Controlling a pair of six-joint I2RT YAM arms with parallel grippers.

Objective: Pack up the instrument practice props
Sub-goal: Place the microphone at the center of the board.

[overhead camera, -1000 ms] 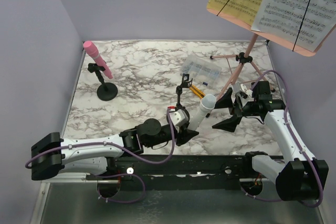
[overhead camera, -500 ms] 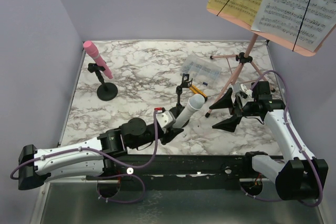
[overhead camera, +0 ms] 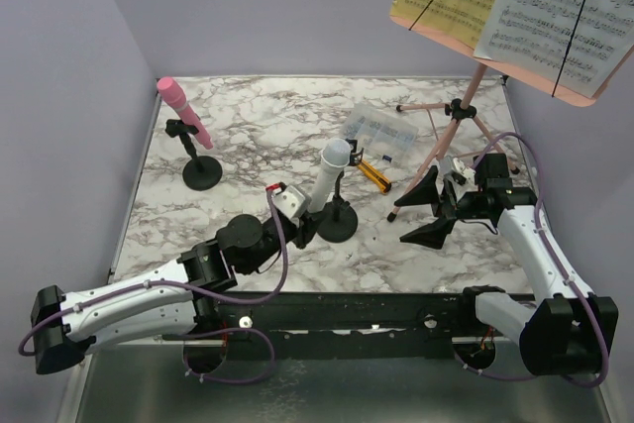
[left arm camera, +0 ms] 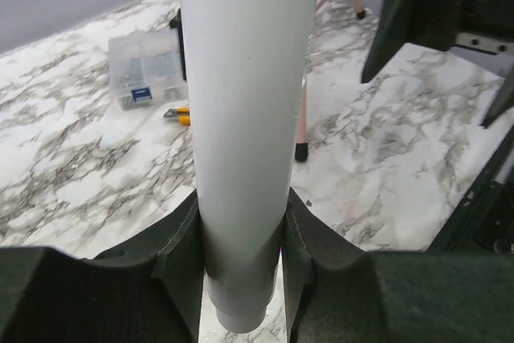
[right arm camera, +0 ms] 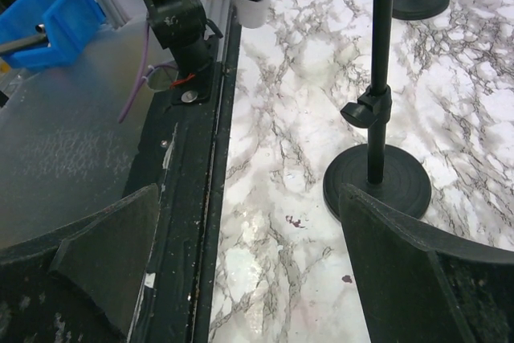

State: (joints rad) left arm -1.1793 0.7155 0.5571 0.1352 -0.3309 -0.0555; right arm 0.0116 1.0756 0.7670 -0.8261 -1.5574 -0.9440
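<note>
- Left gripper (left arm camera: 241,259) fingers pinch the white microphone (left arm camera: 241,102) low on its body; the mic is tilted, head end up.
- It sits just over the middle mic holder (overhead camera: 339,222); can't tell if they touch.
- Right gripper (right arm camera: 249,251) fingers are spread wide with nothing between them, near right, beside a music rack (overhead camera: 475,83) leg.
- Pink microphone (overhead camera: 182,110) is in its holder (overhead camera: 202,174), far left.
- Sheet pages (overhead camera: 555,7) are on the rack, far right.

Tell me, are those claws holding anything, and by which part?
The left gripper holds the white mic by the lower end of its handle. The right gripper is open, holding nothing.
</note>
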